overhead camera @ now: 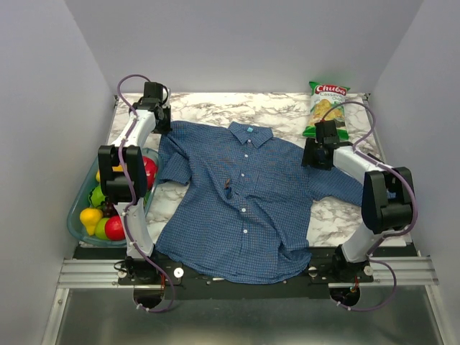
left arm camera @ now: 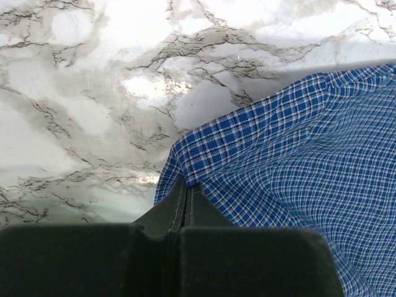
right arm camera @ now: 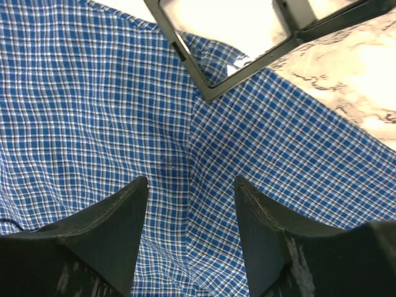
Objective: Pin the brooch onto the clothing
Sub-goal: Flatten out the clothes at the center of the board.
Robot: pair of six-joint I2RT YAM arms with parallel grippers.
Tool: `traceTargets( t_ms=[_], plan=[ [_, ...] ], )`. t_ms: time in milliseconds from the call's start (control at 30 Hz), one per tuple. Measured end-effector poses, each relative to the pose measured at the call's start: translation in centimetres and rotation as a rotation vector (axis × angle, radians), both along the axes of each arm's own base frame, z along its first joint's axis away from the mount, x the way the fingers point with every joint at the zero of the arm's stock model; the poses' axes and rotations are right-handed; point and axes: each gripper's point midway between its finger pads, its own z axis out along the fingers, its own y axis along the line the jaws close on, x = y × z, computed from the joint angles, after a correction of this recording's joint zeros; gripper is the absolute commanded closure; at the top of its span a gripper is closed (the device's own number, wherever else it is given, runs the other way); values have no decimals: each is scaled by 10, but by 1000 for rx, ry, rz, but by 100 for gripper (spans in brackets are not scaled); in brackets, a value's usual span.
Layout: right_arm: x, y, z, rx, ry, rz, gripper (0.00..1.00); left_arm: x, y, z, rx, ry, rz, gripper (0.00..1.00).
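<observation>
**Flat Out on Marble, Flanked by Two Grippers**

Shows the left gripper pressed together, tips touching the edge of the shirt by its far left shoulder; cannot tell whether cloth is caught. Finds the right gripper spread wide over checked cloth at the opposite sleeve, holding nothing. Places the shirt front-up, collar toward the far side, across the middle of the marble table. Picks out a small dark item beside the button line, too small to identify. Sets a fruit bowl at the left edge and a chip bag at the far right.
</observation>
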Motion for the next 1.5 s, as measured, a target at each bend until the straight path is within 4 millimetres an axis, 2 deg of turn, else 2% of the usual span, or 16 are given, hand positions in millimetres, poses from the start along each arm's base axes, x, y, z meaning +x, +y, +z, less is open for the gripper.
traceTargets(
  t_ms=[267, 433, 467, 533, 633, 667, 733, 967, 1367, 1500],
  plan=[
    [-8, 3, -20, 10, 70, 21, 47, 0, -5, -1, -24, -2, -12, 100],
    [-6, 4, -23, 7, 98, 34, 52, 0, -5, -3, -24, -2, -13, 100],
    [-6, 5, -23, 7, 102, 38, 57, 0, -5, -3, -25, -2, -13, 100],
    [-5, 6, -23, 8, 110, 51, 61, 0, -5, -4, -26, 0, -14, 100],
    [-5, 7, -23, 9, 120, 67, 76, -1, -7, -5, -33, 3, -18, 100],
    [-6, 7, -23, 9, 124, 70, 89, -1, -7, -5, -36, 4, -19, 100],
    [-5, 7, -22, 9, 130, 78, 98, -1, -8, -5, -39, 2, -20, 100],
    [4, 3, -24, 15, 150, 78, 100, 0, -7, -6, -41, -5, -19, 100],
    [35, -28, -15, -29, 138, 26, 100, 3, 8, -5, -41, -15, 10, 100],
    [42, -33, -17, -42, 144, 25, 100, 10, 10, -4, -42, -22, 14, 100]
  ],
)
